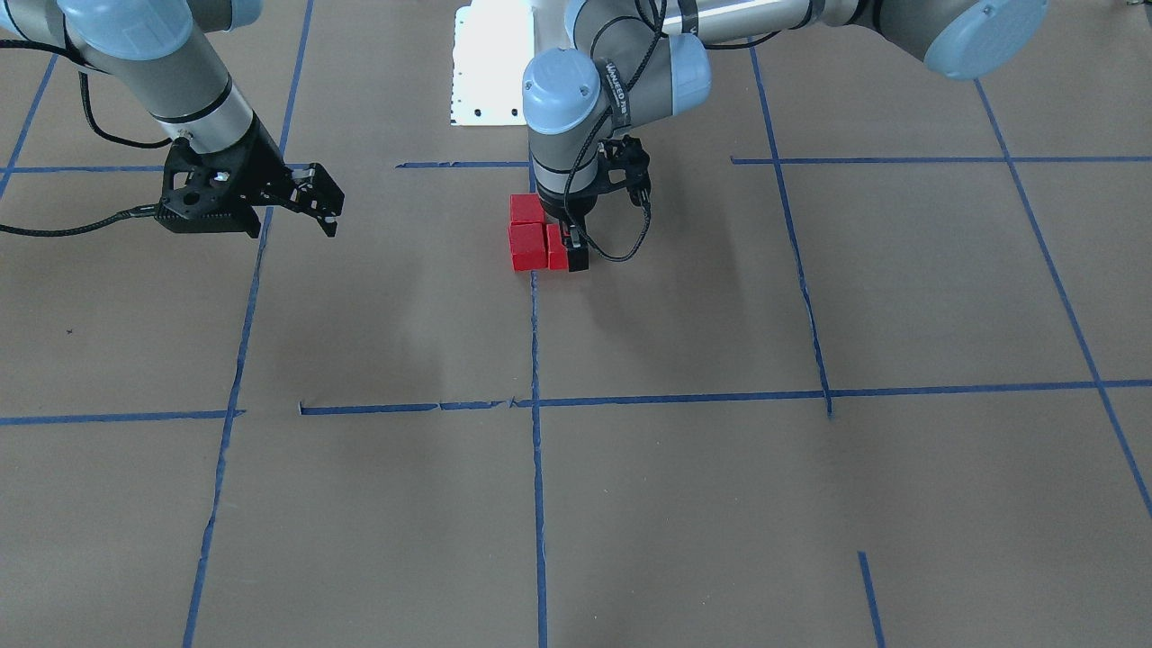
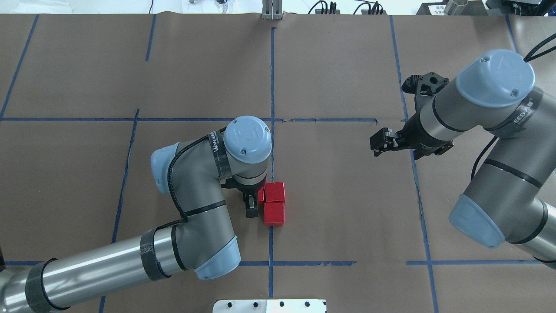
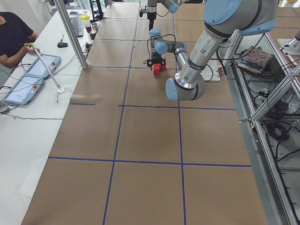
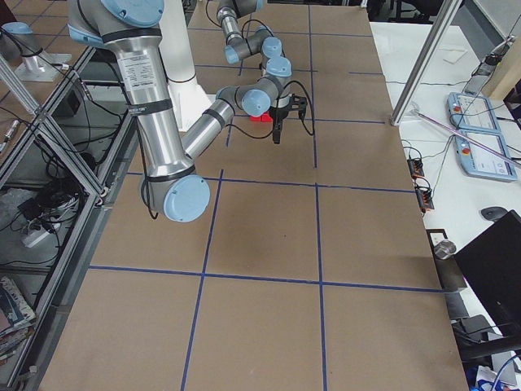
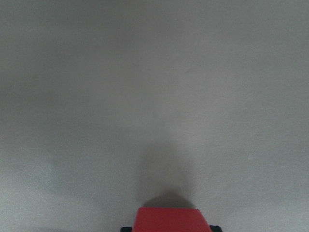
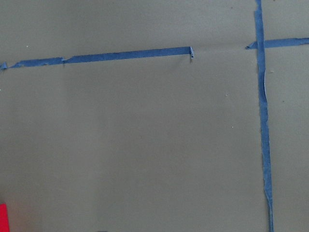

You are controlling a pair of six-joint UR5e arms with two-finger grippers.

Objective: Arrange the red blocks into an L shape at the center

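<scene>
Three red blocks sit together on the brown paper at the center, by the vertical blue tape line (image 2: 272,152). Two of them (image 2: 275,191) (image 2: 274,213) lie side by side along the line. The third (image 2: 261,196) touches the farther one on its left, which makes an L. In the front-facing view they show as the rear block (image 1: 526,209), the front block (image 1: 527,247) and the third block (image 1: 557,248). My left gripper (image 1: 566,253) points straight down and is open at the third block (image 5: 166,220), low at the paper. My right gripper (image 2: 379,141) is open and empty, hovering far to the right.
The white metal base plate (image 1: 490,63) lies at the robot's side of the table. Blue tape grid lines (image 1: 684,396) cross the brown paper. A person sits at a side bench with tablets (image 3: 40,70) in the exterior left view. A red sliver shows at the right wrist view's left edge (image 6: 2,217).
</scene>
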